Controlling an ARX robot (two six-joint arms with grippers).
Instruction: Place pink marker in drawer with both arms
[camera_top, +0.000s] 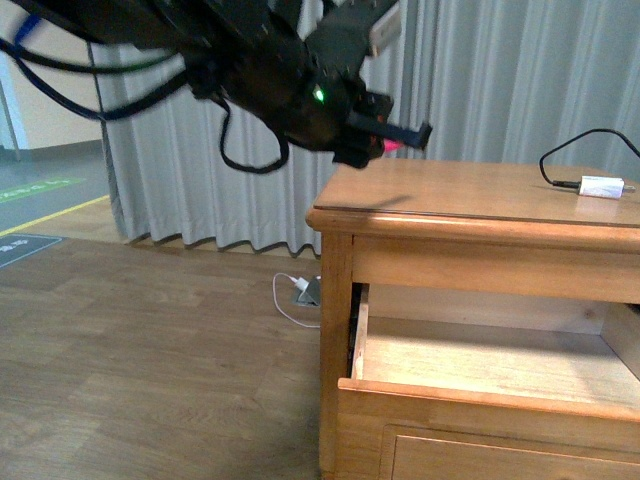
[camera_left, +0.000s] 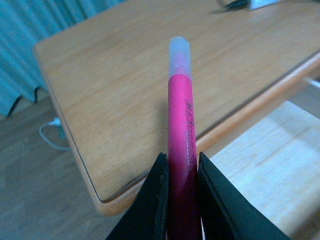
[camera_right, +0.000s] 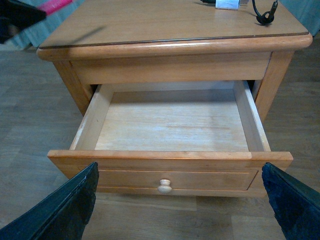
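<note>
Cabinet (camera_top: 470, 190), open drawer (camera_top: 480, 365), plank floor (camera_top: 150, 350), curtains (camera_top: 500, 80)

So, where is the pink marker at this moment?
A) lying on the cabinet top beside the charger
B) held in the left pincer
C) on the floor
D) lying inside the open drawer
B: the left pincer is shut on the pink marker, up in the air, and the open drawer holds nothing.

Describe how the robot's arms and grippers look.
The left arm is bulky and black, with looping black cables and a green light. The left gripper and right gripper have flat, tapered black fingers.
</note>
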